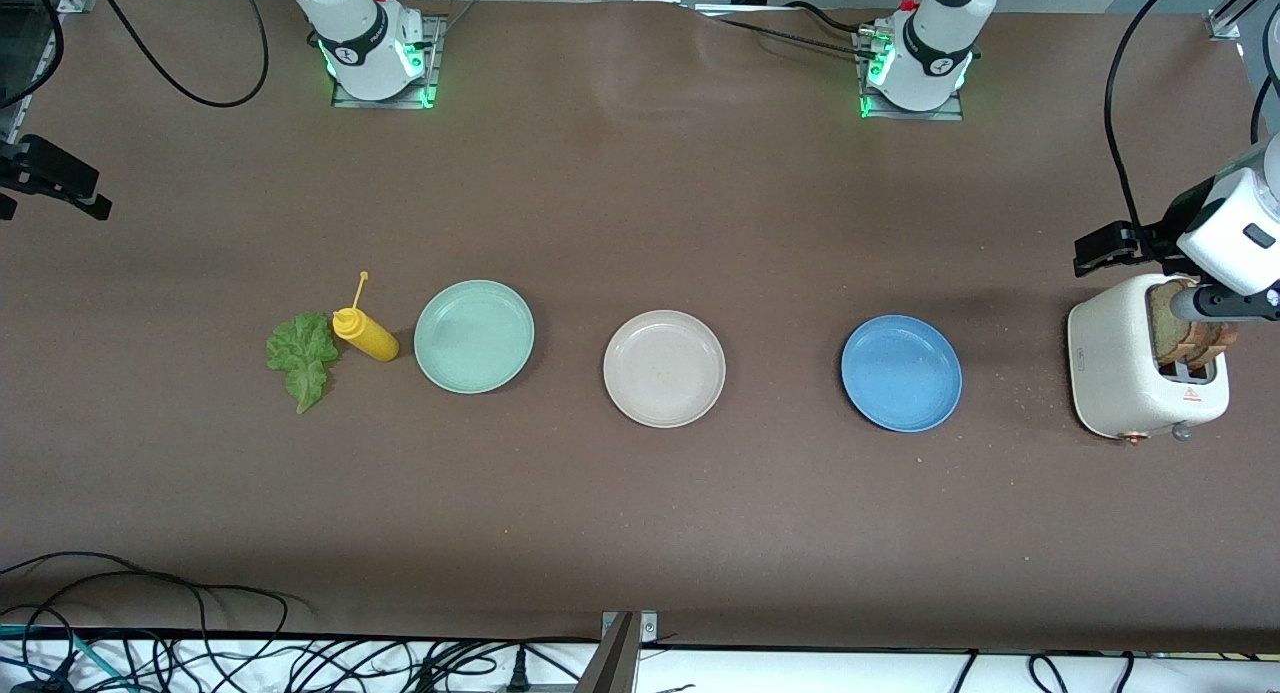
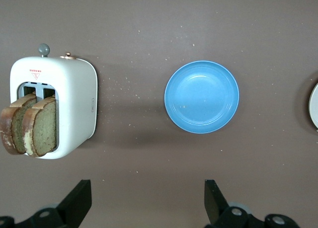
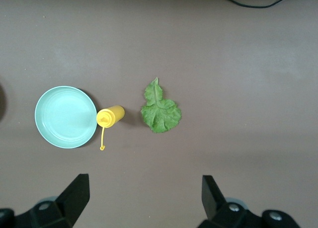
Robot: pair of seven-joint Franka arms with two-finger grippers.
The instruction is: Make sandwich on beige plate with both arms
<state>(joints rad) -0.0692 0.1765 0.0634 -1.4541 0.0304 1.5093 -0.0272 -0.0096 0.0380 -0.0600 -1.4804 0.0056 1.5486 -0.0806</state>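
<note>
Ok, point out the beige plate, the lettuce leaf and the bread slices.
beige plate (image 1: pixel 664 369): front view, bare middle of the dish.
lettuce leaf (image 3: pixel 160 109): right wrist view, middle of the leaf.
bread slices (image 2: pixel 43 126): left wrist view, face of one slice in the toaster.

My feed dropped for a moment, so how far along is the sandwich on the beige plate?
Nothing is assembled. The round beige plate is bare. Both brown-crusted bread slices stand in the white toaster, and the ruffled green lettuce leaf lies on the table beside the yellow squeeze bottle. Nothing is in hand: the left gripper is open near the toaster, the right gripper open above the lettuce. All stacking remains.
</note>
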